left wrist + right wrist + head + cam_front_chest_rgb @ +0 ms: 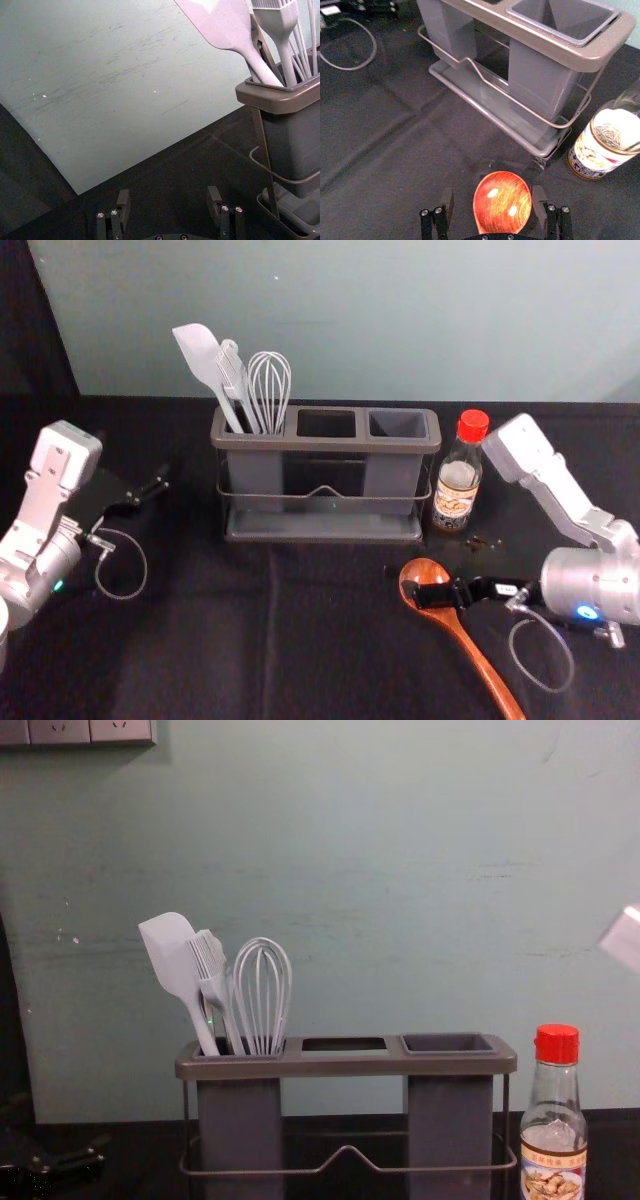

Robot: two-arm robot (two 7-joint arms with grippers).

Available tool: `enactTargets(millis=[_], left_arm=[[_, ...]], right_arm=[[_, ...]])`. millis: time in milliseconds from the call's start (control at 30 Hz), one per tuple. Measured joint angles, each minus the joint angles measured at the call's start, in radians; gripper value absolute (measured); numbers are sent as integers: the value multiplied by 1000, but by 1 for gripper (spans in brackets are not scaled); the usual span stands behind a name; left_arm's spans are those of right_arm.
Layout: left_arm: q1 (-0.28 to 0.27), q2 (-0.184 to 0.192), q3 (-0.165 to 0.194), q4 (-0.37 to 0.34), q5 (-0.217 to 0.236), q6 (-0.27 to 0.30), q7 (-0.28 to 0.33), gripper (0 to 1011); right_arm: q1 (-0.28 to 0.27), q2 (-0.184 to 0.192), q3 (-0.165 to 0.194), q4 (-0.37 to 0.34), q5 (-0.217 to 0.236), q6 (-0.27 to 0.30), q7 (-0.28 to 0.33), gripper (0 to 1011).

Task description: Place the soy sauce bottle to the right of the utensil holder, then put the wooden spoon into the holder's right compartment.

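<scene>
In the head view my right gripper [442,572] is low over the bowl end of the wooden spoon [472,652], whose handle runs toward the front edge. The right wrist view has the spoon's bowl [502,201] between the open fingers of my right gripper [493,202]. The soy sauce bottle [457,485], red-capped, stands upright just right of the utensil holder [322,443]. Grey utensils fill the holder's left compartment; its right compartment [449,1044] looks empty. My left gripper [158,486] is idle left of the holder, open in its wrist view [169,201].
A dark cloth [200,640] covers the table, and a pale green wall [400,320] rises behind it. The spatula [170,955], brush and whisk [262,990] stick up above the holder. A cable loops from each wrist.
</scene>
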Motion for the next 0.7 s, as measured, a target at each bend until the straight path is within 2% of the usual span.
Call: enactTargets(millis=[233, 700], left_arm=[[0, 0, 0, 0, 0, 0, 0, 1005], [0, 0, 0, 0, 0, 0, 0, 1005]], right_arm=[[40, -39, -33, 56, -46, 40, 1, 1004], [52, -71, -38, 100, -89, 54, 23, 1004]])
